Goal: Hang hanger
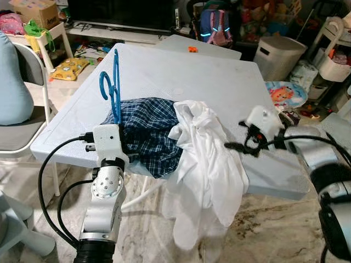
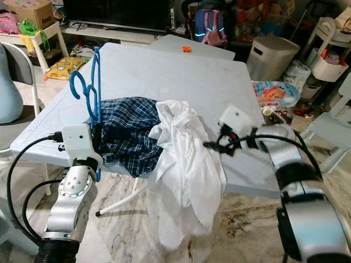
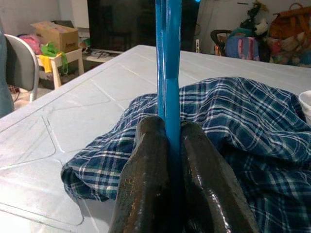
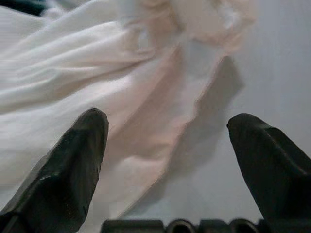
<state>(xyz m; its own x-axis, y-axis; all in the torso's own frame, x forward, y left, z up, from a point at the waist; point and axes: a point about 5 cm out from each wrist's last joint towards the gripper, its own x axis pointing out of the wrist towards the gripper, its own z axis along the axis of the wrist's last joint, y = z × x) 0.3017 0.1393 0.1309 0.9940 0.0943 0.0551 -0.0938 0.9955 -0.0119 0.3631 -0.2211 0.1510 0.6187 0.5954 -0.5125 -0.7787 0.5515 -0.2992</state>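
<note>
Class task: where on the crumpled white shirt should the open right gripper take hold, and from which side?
Grip the bunched upper folds of the white shirt lying on the pale table, coming from the robot's right, where the right gripper hovers open. Probably best: that part is table-supported and thick, whereas the lower half hangs loosely over the table's edge.

One blue hanger (image 1: 111,85) stands upright in the left gripper; one plaid shirt (image 1: 143,131) and one white shirt (image 1: 205,164) lie at the table's (image 1: 219,82) near edge; two grippers, left (image 3: 167,145) and right (image 1: 239,143).
</note>
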